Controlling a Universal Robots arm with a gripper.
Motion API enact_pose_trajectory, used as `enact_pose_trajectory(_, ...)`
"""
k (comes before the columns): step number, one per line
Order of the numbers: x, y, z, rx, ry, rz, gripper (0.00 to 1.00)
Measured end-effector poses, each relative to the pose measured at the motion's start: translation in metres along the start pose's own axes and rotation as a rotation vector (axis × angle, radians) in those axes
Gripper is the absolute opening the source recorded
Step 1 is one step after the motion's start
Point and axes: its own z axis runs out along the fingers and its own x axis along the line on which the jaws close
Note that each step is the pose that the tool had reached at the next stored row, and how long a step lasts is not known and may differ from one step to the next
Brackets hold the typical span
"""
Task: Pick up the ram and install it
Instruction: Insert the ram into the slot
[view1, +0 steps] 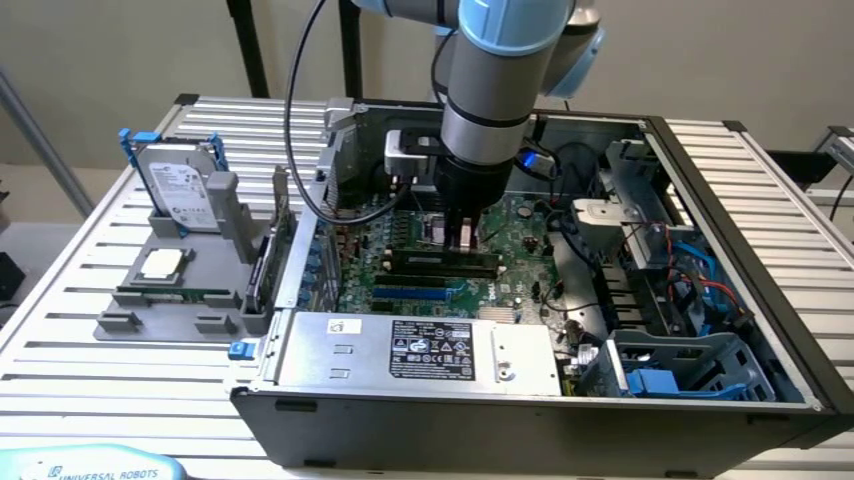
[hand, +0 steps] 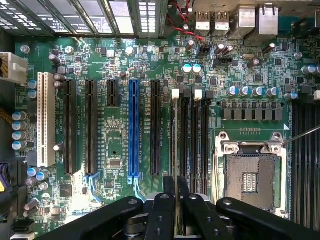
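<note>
While the arm (view1: 483, 90) reaches down into the open computer case (view1: 534, 400) on the slatted metal table (view1: 80, 350), its gripper (view1: 463, 235) hangs over the middle of the green motherboard (view1: 527, 270), just above the black memory slots. In the wrist view the gripper's (hand: 176, 210) black fingers (hand: 161, 215) stand narrow, closed on the ram (hand: 175, 165), which is seen edge-on as a thin pale strip running straight out from between them. That strip lies along one of the long black slots (hand: 184, 135) beside the empty processor socket (hand: 250, 180), in line with a white latch (hand: 175, 93) at the slot's far end. Whether the stick is already seated in the slot or only held just above it, I cannot tell.

To one side of those slots sits the blue expansion slot (hand: 133, 130), and beyond that a white slot (hand: 46, 120) near the board's edge.

Inside the case, at the near edge in the exterior view, is the silver power supply (view1: 414, 345) with its dark label. Off to the exterior view's left, close beside the case, a grey holder (view1: 174, 290) rests on the table. A hard drive (view1: 176, 185) in a blue-edged frame stands upright at its back, and a small square processor chip (view1: 160, 263) lies flat in front of it. Another green stick (view1: 174, 295) lies flat in the holder, just in front of the chip.
</note>
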Motion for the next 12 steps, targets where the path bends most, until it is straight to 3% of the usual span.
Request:
enact_pose_trajectory(7,-0.0001,0.0,0.0009,0.0012,-0.0008,0.014,0.14)
enact_pose_trajectory(12,0.0,-0.0001,0.002,0.0083,-0.0008,0.014,0.14)
